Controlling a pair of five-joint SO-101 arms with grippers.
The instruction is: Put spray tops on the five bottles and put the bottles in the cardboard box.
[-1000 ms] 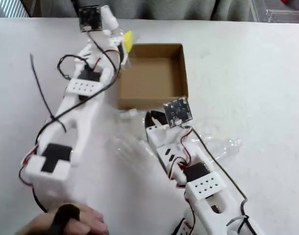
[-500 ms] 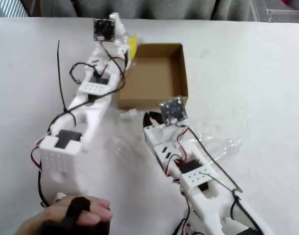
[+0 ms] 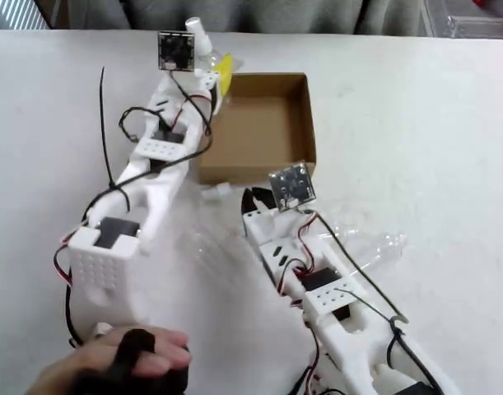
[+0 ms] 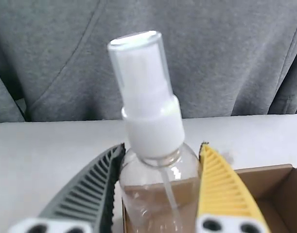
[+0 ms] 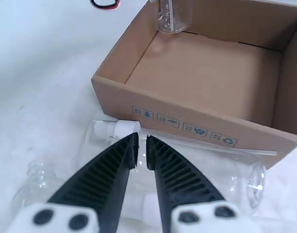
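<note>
**High view:** left gripper (image 3: 211, 70) is at the far left corner of the open brown cardboard box (image 3: 310, 123). It is clamped on an upright clear plastic bottle (image 3: 203, 56) with a white spray top (image 3: 194, 27). The box floor is bare. Right gripper (image 3: 249, 200) sits just in front of the box's near wall, among loose clear bottles (image 3: 374, 245) lying on the white table (image 3: 432, 107).

**Left wrist view:** left gripper (image 4: 162, 147) has its grey and yellow ribbed fingers (image 4: 221, 189) snug on the clear plastic bottle (image 4: 153, 194) at its shoulder, both touching. The white spray top (image 4: 148, 107) is seated on the neck. A corner of the cardboard box (image 4: 279, 194) is just beside it.

**Right wrist view:** right gripper (image 5: 141, 143) has its black fingers nearly together with a thin slit between the tips and nothing held. A capped bottle (image 5: 114, 128) lies against the near wall of the cardboard box (image 5: 177, 121), and an uncapped bottle (image 5: 39, 179) lies near it. The base of the clear plastic bottle (image 5: 173, 17) hangs over the far corner.

**Step, as I judge it:** boxing the first capped bottle. The next move is probably to shift it inward past the rim, lower it to the floor, then open the fingers. The bottle base could catch the box wall.
</note>
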